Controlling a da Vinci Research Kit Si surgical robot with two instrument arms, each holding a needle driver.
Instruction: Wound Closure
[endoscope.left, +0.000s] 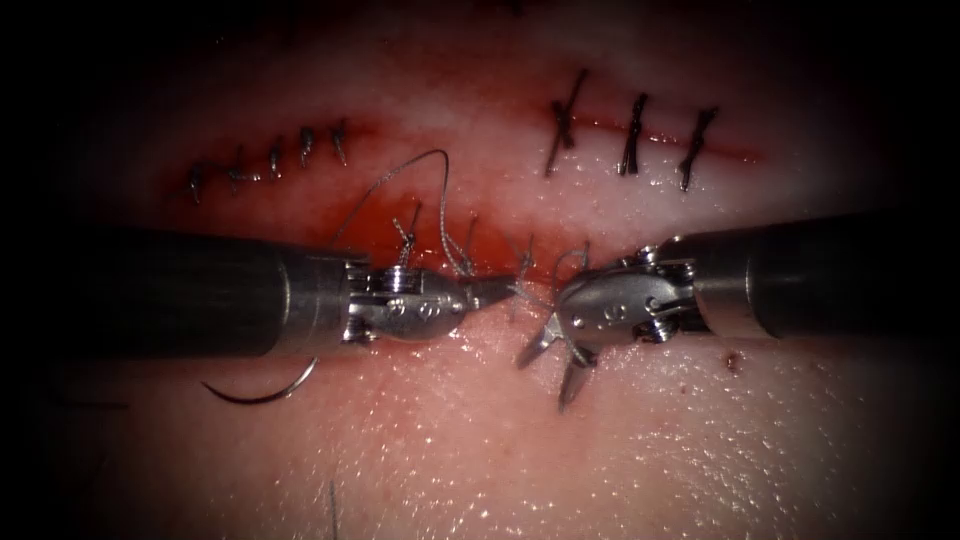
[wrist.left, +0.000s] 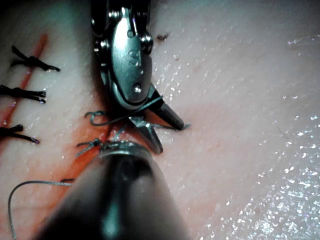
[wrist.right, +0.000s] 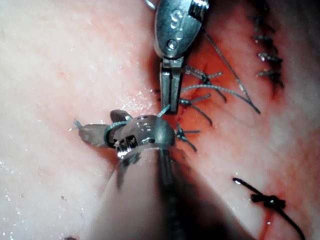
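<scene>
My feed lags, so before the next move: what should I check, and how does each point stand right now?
1. Left hand shut on the thread: ok.
2. Right hand open, gripping nothing, thread draped across it: ok.
3. Needle held by neither tool, lying on the tissue, not in it: ok.
4. Thread clear of the finished stitches: cannot tell.

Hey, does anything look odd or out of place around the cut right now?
The needle lies loose on the tissue below the left gripper, held by neither tool. The left gripper is shut on the thread; the right gripper is open, thread draped across it. Red fluid pools at the cut.
</scene>
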